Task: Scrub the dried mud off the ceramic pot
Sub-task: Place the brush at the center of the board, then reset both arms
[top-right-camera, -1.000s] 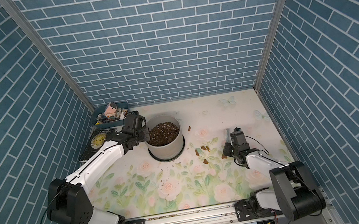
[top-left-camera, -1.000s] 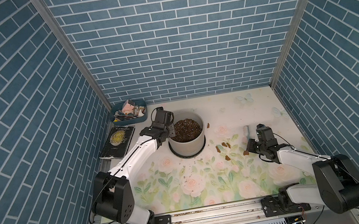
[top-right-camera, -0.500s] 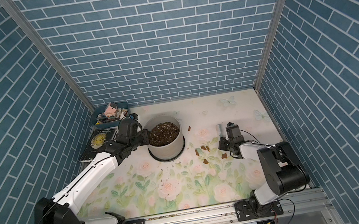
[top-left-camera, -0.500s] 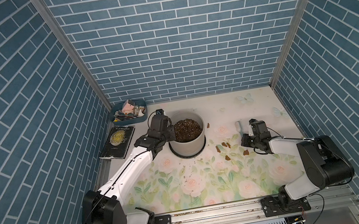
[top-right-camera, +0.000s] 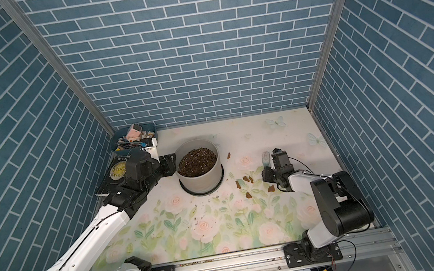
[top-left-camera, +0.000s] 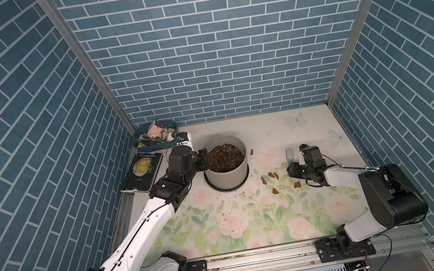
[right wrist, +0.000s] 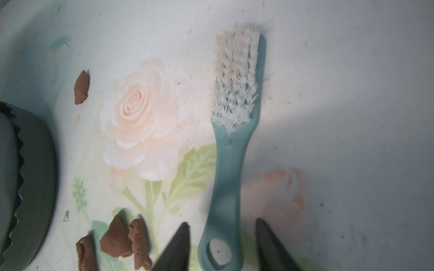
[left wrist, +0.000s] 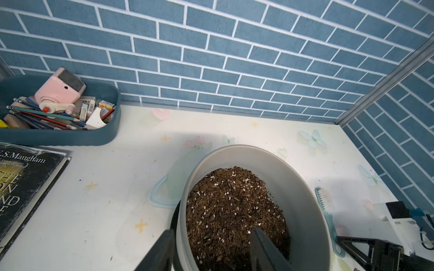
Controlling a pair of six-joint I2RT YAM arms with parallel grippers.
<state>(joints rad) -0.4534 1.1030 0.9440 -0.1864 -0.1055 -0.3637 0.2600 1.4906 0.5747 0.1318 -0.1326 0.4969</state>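
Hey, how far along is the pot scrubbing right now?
Looks done: dried mud flakes lie on the mat, and the ceramic pot shows a clean wall. In hand: nothing; the right tool stands open around the flat-lying brush, the left tool open above the pot's rim. Left: perhaps its hidden side.

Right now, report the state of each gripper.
Left gripper: open, jaws above the wall of the wide pale grey ceramic pot, holding nothing.
Right gripper: open, jaws either side of the teal plastic scrubbing brush, holding nothing.
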